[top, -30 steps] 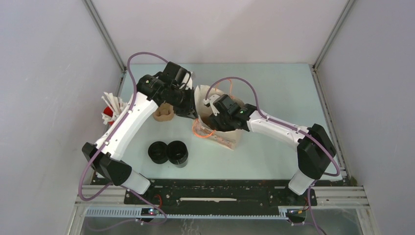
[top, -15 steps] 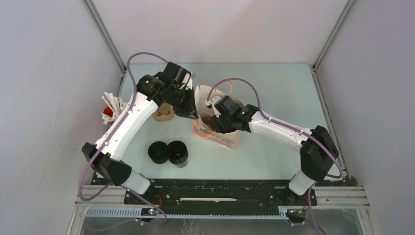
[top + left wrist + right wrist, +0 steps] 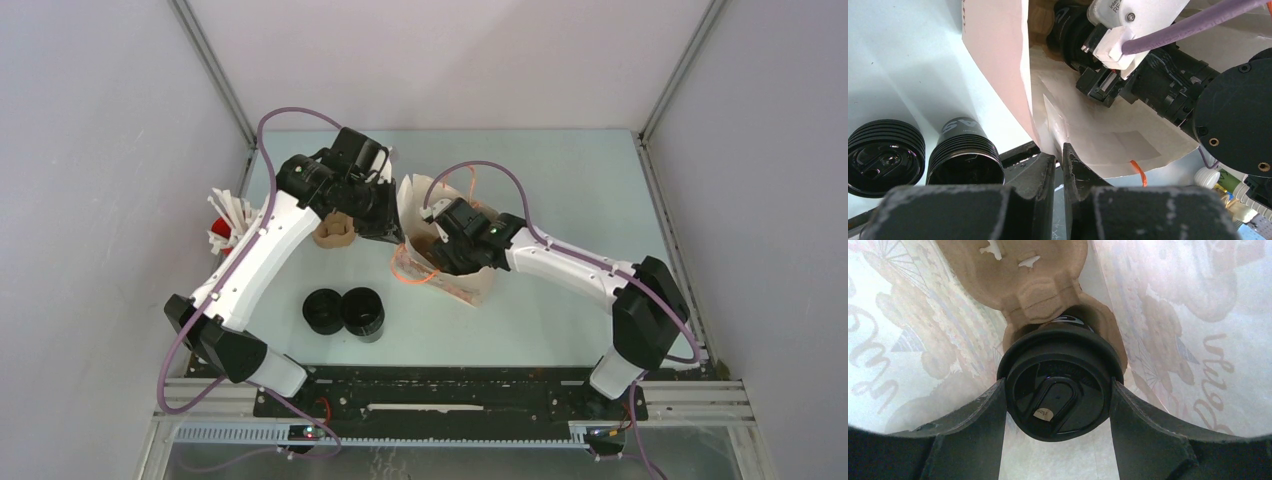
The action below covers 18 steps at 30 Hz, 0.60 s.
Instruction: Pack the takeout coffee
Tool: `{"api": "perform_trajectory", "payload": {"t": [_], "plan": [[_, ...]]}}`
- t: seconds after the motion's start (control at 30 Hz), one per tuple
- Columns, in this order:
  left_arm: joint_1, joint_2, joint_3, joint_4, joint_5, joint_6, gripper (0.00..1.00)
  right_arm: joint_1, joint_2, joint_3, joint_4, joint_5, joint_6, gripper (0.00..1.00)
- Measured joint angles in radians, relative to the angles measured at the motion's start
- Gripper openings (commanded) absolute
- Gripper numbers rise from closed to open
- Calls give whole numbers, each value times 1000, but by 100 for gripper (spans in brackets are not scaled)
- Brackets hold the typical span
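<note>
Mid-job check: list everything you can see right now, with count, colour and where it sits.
held coffee cup: one, black, inside the paper bag, over the pulp carrier.
table coffee cups: two, black, side by side on the table in front of the left arm.
paper bag: one, pale and printed with orange handles, open at table centre.
pulp carrier: one, brown, inside the bag.
brown moulded piece: one, on the table left of the bag, partly under the left arm.
red cup: one, holding white sticks, at the left wall.
left end effector: black, pinching the bag's edge.
right end effector: black, inside the bag, closed on the held coffee cup's lid.
</note>
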Motion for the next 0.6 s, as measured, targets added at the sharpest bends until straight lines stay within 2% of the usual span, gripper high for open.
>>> {"api": "perform_trajectory", "payload": {"t": [0.1,0.2,0.33,0.6], "plan": [[0,0,0,0,0,0,13,-3,11,10,-6,5,1,0],[0,0,0,0,0,0,14,-6,11,13,-6,6,0,14],[0,-1,0,2,0,0,14,-6,3,28,-27,2,-1,24],[0,-5,-2,19,5,-2,13,-6,17,83,-101,-14,0,54]]}}
